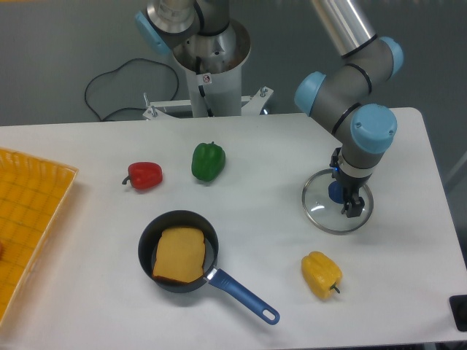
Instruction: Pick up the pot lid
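The pot lid lies flat on the table at the right, its blue knob upward, and the gripper hangs low over it with its two fingers spread, seemingly one to either side of the knob and pinching nothing. The step in hand looks like the final lining-up before the grasp. To do it well, centre the knob between the fingers, lower until the pads sit beside its widest part yet short of the glass, then close gently and evenly. A closing that starts off-centre could drag the lid sideways or let the round knob slip out; too deep a descent could press the fingertips on the glass. Whether either finger touches the lid cannot be told from this single view. Once the knob is held, a slow, straight lift should keep the disc level. As for containers, the dark pan stands left of the middle, toward the near side, its blue handle reaching to the near right. Inside lies a flat, tan-orange piece, perhaps bread or a sponge, covering much of the bottom, with dark pan showing around it.
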Motion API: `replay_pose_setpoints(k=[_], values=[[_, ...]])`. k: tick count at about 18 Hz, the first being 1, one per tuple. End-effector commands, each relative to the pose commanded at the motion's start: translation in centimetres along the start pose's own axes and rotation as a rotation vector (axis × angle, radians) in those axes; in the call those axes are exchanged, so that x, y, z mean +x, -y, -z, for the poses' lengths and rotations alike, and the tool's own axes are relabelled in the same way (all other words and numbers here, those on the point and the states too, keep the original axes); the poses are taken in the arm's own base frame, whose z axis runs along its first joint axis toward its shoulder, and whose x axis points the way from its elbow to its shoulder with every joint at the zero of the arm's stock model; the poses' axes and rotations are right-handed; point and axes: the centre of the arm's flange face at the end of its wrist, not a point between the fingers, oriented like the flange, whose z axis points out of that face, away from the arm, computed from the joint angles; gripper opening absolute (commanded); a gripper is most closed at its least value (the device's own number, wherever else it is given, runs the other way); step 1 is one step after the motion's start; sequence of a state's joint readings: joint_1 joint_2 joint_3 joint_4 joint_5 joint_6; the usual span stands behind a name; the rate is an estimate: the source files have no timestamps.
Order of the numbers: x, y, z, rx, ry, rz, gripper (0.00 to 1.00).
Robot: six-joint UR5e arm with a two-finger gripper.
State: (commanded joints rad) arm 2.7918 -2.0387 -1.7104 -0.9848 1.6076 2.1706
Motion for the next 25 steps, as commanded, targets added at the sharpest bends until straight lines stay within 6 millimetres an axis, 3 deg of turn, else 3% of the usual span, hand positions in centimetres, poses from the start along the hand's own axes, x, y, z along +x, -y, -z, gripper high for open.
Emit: replay_pose_setpoints(k=[17,21,24,25], values=[[0.14,0.20,-0.49,0.003,-0.009,0.000,0.98],[0.03,0.10,-0.50,0.001,-0.010,-0.005,0.85],[0.09,-0.06,-0.28,-0.029,-0.027,-0.013,0.82],[0.00,0.10,-0.20,-0.038,-0.031,-0.014,0.76]])
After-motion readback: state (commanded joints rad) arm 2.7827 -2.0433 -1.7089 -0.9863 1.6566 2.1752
